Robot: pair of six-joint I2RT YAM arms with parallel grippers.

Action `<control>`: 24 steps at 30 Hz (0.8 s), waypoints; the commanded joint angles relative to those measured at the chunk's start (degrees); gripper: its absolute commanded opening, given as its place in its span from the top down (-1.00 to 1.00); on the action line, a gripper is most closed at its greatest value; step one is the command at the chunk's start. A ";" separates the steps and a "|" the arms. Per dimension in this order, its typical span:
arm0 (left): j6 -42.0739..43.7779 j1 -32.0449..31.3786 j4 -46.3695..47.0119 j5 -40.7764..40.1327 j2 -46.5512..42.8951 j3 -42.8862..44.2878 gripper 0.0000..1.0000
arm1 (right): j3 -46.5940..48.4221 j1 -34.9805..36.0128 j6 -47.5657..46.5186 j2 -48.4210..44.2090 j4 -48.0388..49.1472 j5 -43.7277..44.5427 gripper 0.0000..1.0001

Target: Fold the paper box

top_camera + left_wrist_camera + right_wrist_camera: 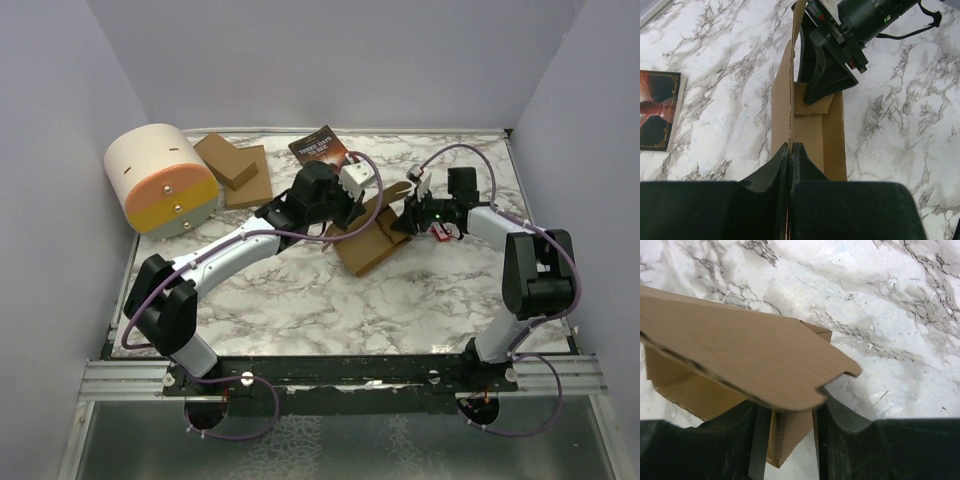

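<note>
The paper box (pixel 372 238) lies partly folded mid-table, a brown cardboard trough with flaps standing up. My left gripper (pixel 338 207) is at its left end, and in the left wrist view this gripper (pixel 791 145) is shut on the thin upright side wall of the box (pixel 811 134). My right gripper (pixel 413 214) is at the box's right end, with one black finger (pixel 826 75) reaching inside onto a small inner flap. In the right wrist view my right gripper (pixel 790 412) stands open astride an end flap, under a larger rounded flap of the box (pixel 755 352).
A dark-covered book (pixel 322 148) lies behind the box and shows again as a book (pixel 657 110) at the left. A stack of flat brown cardboard (pixel 236 168) and a cream-and-orange drum (pixel 160 180) sit at the back left. Grey walls close three sides.
</note>
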 commanded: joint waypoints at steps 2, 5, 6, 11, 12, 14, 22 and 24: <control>-6.40 2.36 0.38 3.19 1.70 2.38 1.00 | -0.06 4.25 -2.84 -0.57 3.28 11.13 0.30; -9.28 4.19 0.67 5.03 1.89 1.90 1.00 | 0.50 5.20 -3.48 0.38 3.17 15.22 0.38; -10.00 4.99 0.99 5.62 1.86 1.64 1.00 | 0.69 5.44 -3.71 0.83 3.21 16.12 0.40; -13.04 7.22 1.82 7.32 2.22 0.66 1.00 | 2.34 7.61 -5.76 3.69 2.69 22.76 0.61; -13.31 7.53 1.66 7.47 2.47 0.58 1.00 | 2.66 8.30 -6.30 3.99 2.69 24.79 0.67; -14.12 8.01 1.40 7.45 2.90 0.51 1.00 | 3.48 9.73 -7.42 4.73 2.52 29.03 0.70; -16.38 9.28 0.55 6.85 4.34 0.49 1.00 | 6.45 12.67 -10.70 7.70 0.93 37.92 0.95; -16.49 9.32 0.54 6.81 4.58 0.40 1.00 | 6.78 13.24 -11.54 8.18 0.93 39.97 0.98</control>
